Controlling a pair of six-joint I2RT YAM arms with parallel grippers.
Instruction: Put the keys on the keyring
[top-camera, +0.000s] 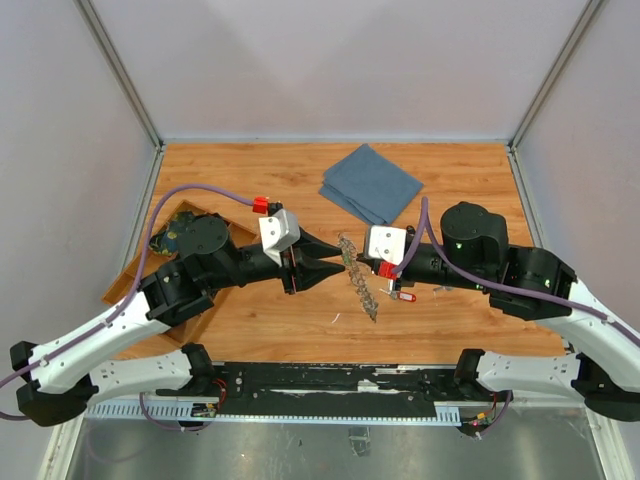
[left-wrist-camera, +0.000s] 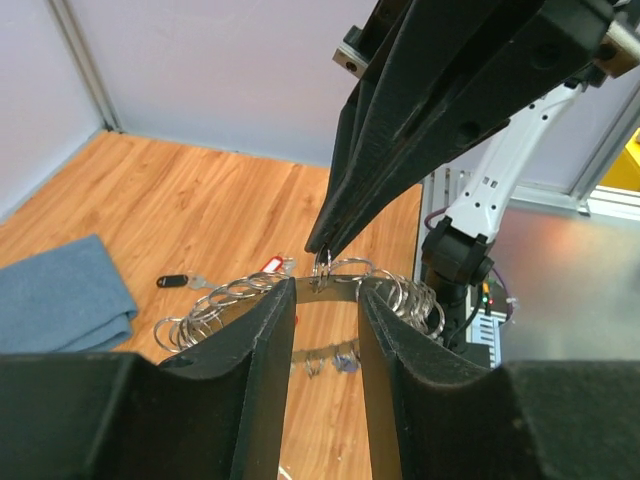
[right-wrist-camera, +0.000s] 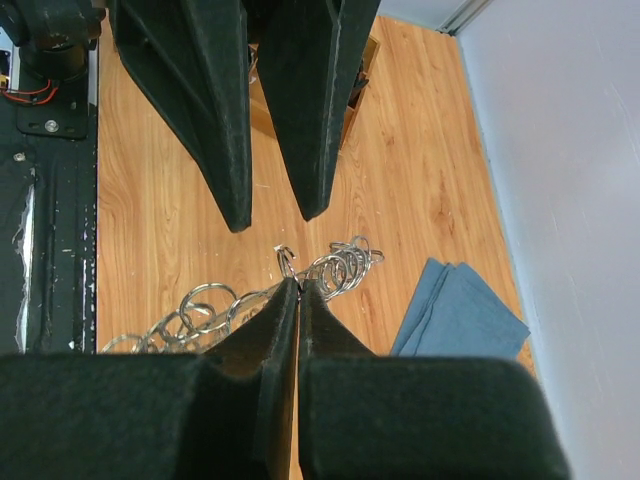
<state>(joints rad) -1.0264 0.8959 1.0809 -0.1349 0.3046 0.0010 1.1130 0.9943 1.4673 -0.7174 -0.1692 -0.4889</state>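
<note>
The keyring (top-camera: 362, 284), a silvery chain of linked loops, hangs above the table between the two arms. My right gripper (right-wrist-camera: 300, 286) is shut on one small loop of the keyring (right-wrist-camera: 340, 268) and holds it up. My left gripper (left-wrist-camera: 327, 300) is open, its fingertips just short of the keyring (left-wrist-camera: 225, 300), with nothing between them. In the left wrist view the right gripper's fingers (left-wrist-camera: 420, 120) come down onto the ring from above. A black-headed key (left-wrist-camera: 172, 281) and a red-tagged key (left-wrist-camera: 272, 265) lie on the wood behind. Red tags (top-camera: 403, 295) show under the right gripper (top-camera: 356, 263).
A folded blue cloth (top-camera: 370, 183) lies at the back of the wooden table. A wooden tray (top-camera: 135, 283) with small items sits at the left edge, partly under the left arm. Grey walls close in the sides and back.
</note>
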